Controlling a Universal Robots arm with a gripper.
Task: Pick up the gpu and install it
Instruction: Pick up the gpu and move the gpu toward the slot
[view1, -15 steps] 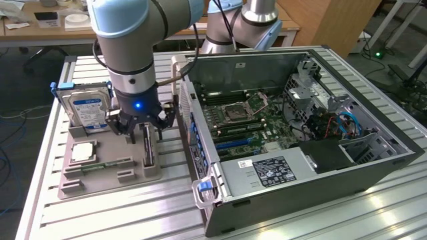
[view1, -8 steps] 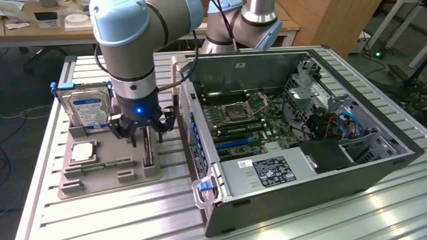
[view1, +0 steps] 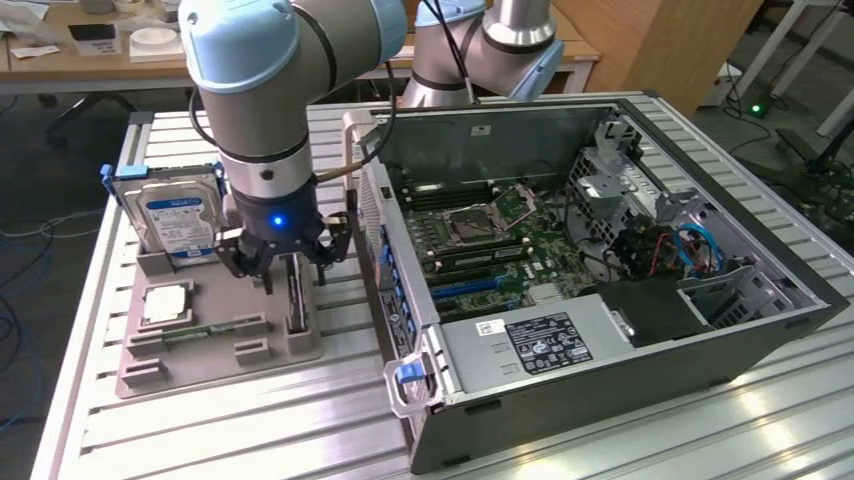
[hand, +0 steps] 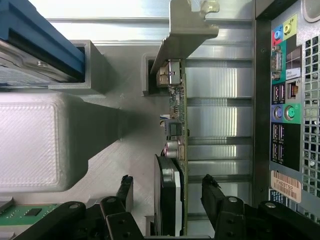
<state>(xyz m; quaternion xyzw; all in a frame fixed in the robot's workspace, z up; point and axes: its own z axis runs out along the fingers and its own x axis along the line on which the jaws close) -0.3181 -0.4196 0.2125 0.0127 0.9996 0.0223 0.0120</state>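
Note:
The gpu (hand: 181, 125) stands on edge in a slot of the grey holder tray (view1: 200, 355), its green card seen edge-on with the silver end bracket (hand: 186, 30) at one end. In the exterior view the gpu (view1: 296, 305) is a dark blade just below my gripper (view1: 288, 272). In the wrist view my gripper (hand: 168, 192) is open and straddles the card. One black finger (hand: 125, 190) and the other finger (hand: 212, 192) stand on either side of it, each with a gap to the card.
The silver hard drive (view1: 180, 215) with blue label stands upright in the tray behind my gripper. A CPU (view1: 167, 303) and a memory stick (view1: 207, 330) lie in the tray. The open computer case (view1: 587, 250) sits at the exterior view's right, its port panel (hand: 287, 115) close beside the gpu.

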